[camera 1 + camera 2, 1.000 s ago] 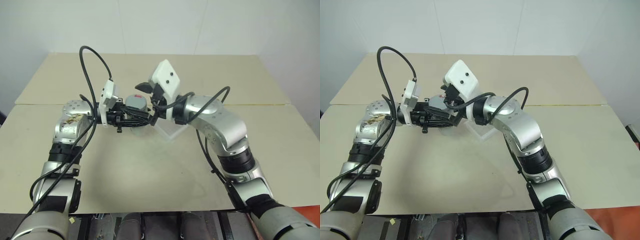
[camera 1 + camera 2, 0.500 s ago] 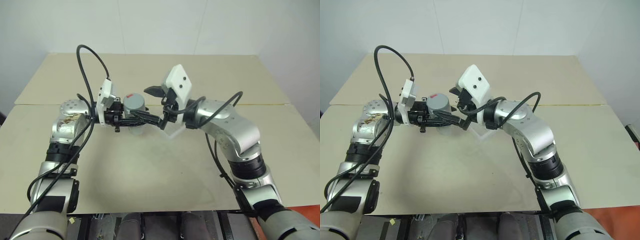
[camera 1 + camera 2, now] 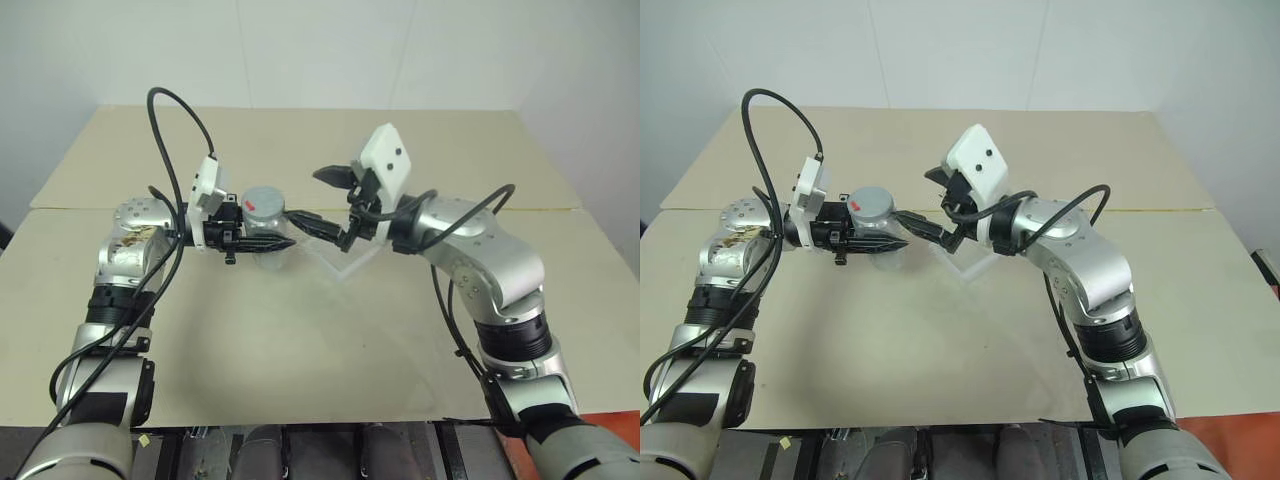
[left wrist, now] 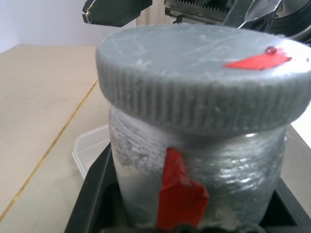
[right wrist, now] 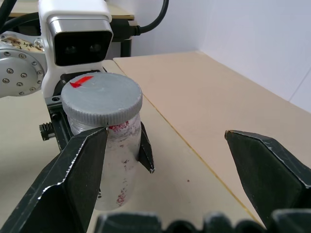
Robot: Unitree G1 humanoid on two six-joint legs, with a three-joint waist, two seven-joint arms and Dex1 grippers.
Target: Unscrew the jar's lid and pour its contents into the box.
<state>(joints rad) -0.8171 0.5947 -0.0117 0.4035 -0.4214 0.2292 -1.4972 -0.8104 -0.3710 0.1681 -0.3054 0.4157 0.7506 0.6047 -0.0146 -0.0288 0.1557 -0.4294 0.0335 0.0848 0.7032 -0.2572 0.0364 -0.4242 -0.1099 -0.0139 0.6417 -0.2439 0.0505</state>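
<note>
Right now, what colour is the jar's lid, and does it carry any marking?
The lid is grey with a small red mark on top, clearest in the left wrist view.

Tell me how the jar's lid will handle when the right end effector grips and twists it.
The lid looks rigid, and its ribbed rim should give grip. It is wider than the jar, so the fingers can likely close on it alone.

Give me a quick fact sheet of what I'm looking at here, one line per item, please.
jar: upright, clamped by the left gripper just above the table
lid: on the jar, red mark on top
right gripper: open, beside the lid, not touching it
box: clear tray on the table, beneath the right gripper
contents: cannot tell from here
</note>
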